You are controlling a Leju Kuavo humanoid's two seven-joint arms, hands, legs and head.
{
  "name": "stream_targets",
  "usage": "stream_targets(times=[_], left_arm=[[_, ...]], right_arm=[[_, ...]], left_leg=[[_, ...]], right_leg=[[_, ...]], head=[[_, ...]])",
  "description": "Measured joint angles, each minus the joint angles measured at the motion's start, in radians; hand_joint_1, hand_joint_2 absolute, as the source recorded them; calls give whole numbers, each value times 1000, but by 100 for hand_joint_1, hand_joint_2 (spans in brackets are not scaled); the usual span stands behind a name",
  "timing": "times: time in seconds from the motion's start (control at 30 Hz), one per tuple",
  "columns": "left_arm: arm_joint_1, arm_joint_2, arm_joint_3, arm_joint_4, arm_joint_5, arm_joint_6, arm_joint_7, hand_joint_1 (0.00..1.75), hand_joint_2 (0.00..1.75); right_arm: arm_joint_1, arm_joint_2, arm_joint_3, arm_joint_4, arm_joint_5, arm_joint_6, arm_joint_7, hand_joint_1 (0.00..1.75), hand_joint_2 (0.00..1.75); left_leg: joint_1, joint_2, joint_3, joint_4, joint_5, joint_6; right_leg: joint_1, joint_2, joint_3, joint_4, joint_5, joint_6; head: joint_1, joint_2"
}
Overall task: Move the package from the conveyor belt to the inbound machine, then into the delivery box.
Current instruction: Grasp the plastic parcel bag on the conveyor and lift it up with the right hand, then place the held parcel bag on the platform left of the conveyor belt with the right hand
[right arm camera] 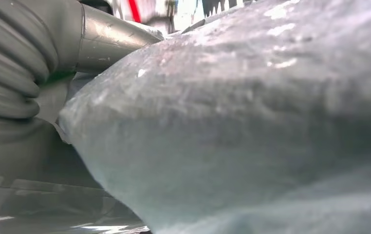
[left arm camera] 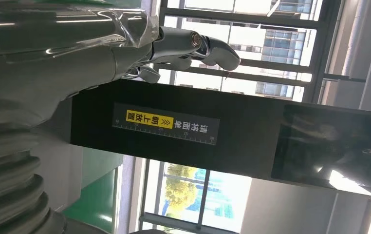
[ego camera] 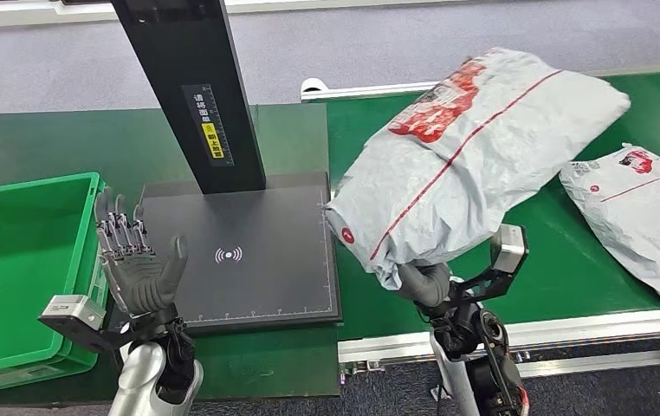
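Holding the package (ego camera: 474,147) from below, the right hand (ego camera: 426,282) should lower it flat onto the black pad (ego camera: 249,260); the left hand (ego camera: 136,260) is spread, holding nothing.

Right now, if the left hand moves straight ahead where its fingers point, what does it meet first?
Probably nothing close by: the left hand points its fingers past the left side of the black upright post of the inbound machine. Depth is unclear.

Even indoor light, two sharp views, one blurred

We see the scanner plate (ego camera: 240,251) evenly lit with faint sheen — bright windows (left arm camera: 251,29) flare behind its post, while the package (right arm camera: 251,126) sits too close, soft and unfocused.
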Motion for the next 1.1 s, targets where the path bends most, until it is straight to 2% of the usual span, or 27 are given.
stream_targets(times=[0.07,0.23,0.3,0.57,0.67,0.87,1.1], left_arm=[[-2,-3,0,6,0,0,0,0,175],[-10,-11,0,14,0,-4,0,0,175],[-18,-13,0,21,0,-8,0,0,175],[-34,-20,0,37,-5,-10,0,0,175],[-35,-20,1,38,-5,-10,0,0,175],[-37,-20,3,44,-5,-16,0,0,175],[-44,-20,3,57,-6,-17,0,0,175]], right_arm=[[-29,18,19,61,-98,19,74,175,175],[-114,88,47,254,-583,23,453,175,175],[-132,117,61,300,-672,23,519,175,175],[-157,188,127,391,-792,-86,583,175,175],[-159,198,140,406,-803,-112,583,175,175],[-161,206,161,427,-814,-221,580,175,175],[-144,220,238,488,-780,-240,612,175,175]], left_leg=[[0,0,0,0,0,0],[0,1,1,0,1,0],[0,0,0,0,1,0],[0,0,0,0,0,0],[0,0,0,0,0,0],[0,0,0,0,0,0],[0,0,-1,0,0,0]], right_leg=[[0,0,0,0,0,0],[0,0,0,0,0,0],[0,0,0,0,0,0],[0,0,-1,0,0,0],[0,0,-1,0,0,0],[0,0,-1,0,0,0],[0,0,-1,0,0,0]], head=[[0,0],[0,0],[0,0],[0,0],[0,0],[0,0],[0,0]])
